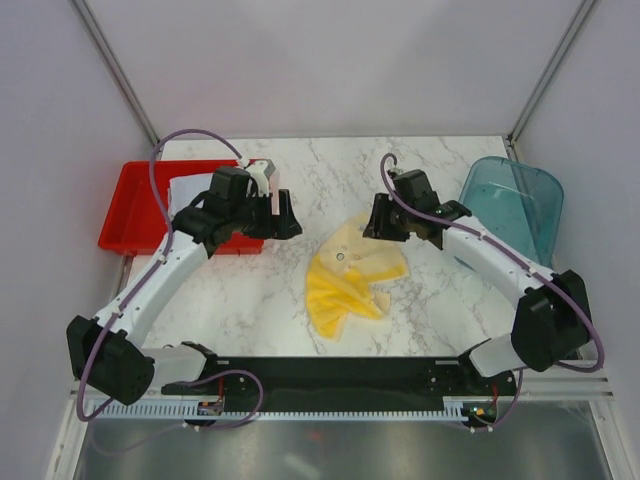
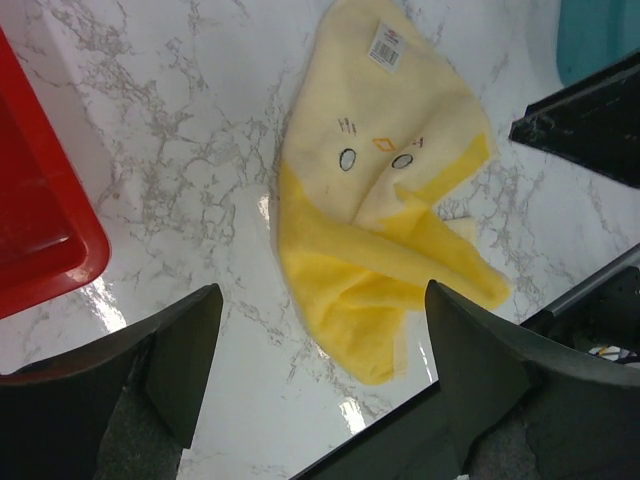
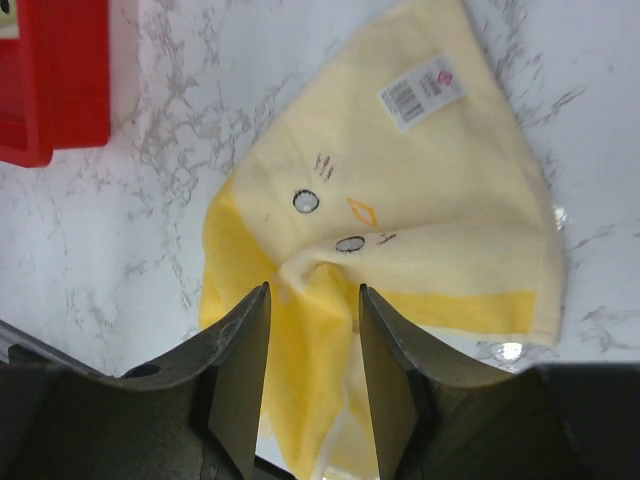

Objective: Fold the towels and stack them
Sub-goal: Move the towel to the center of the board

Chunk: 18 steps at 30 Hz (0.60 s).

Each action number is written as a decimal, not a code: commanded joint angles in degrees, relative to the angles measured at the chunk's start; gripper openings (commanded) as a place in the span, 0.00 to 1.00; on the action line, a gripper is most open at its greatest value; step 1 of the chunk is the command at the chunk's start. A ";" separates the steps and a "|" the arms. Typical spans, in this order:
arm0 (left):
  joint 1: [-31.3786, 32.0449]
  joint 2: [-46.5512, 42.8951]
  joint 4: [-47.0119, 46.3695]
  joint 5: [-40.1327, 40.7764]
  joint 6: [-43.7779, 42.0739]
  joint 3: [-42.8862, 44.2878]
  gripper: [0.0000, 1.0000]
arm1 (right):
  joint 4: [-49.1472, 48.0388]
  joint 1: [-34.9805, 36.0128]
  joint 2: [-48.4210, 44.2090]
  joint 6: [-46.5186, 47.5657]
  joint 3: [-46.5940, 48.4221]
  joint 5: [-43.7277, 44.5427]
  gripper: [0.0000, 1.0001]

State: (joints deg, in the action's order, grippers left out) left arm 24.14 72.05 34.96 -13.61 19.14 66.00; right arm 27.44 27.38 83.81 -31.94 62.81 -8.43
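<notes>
1. Your yellow towel [image 1: 355, 280] lies crumpled in the middle of the marble table [image 1: 250, 290], between the two arms. It is well apart from the red tray [image 1: 125, 230] on your left and the teal basket [image 1: 515, 195] on your right. Its pale side faces up, showing the embroidered face [image 3: 330, 215] and the label [image 3: 422, 92]. The deeper yellow layers bunch up toward the near edge.
2. Your right gripper [image 3: 313, 295] hovers well above the towel with its jaws partway apart. They straddle only air. The pads do not touch the cloth. Nothing is lifted, so treat the towel as not held.
3. Your left gripper [image 2: 322, 300] is spread wide and empty. It hangs over bare marble just beside the tray's right rim, with the towel ahead of it. From there it can probably reach either a towel corner or the tray.
4. A pale cloth [image 1: 185, 192] lies in the tray beside the left arm, and is likely where the stack goes. Whether it is folded is too hidden to say.
5. This towel looks unfolded, so it likely needs flattening first, with one corner in each gripper. The cloth is thin, so take care not to pinch two layers at once along the bunched near edge.
</notes>
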 commanded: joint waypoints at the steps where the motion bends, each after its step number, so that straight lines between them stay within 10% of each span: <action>1: 0.82 -0.33 -0.16 -5.72 -0.86 -1.65 0.88 | 7.87 -0.04 -3.65 5.74 4.88 7.72 0.49; 9: 6.44 -2.18 -0.50 -4.50 2.48 -9.48 0.86 | 5.43 -0.04 -6.30 -2.22 -5.77 12.10 0.47; 18: 6.44 8.87 -8.67 0.17 -1.81 3.24 0.87 | 2.79 0.66 -2.60 -24.20 -8.22 21.86 0.47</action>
State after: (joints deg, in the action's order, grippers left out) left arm 30.63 75.72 33.91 -15.29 20.18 62.67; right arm 32.14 27.11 82.54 -45.52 55.88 9.45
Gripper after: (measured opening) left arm 0.870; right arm 0.474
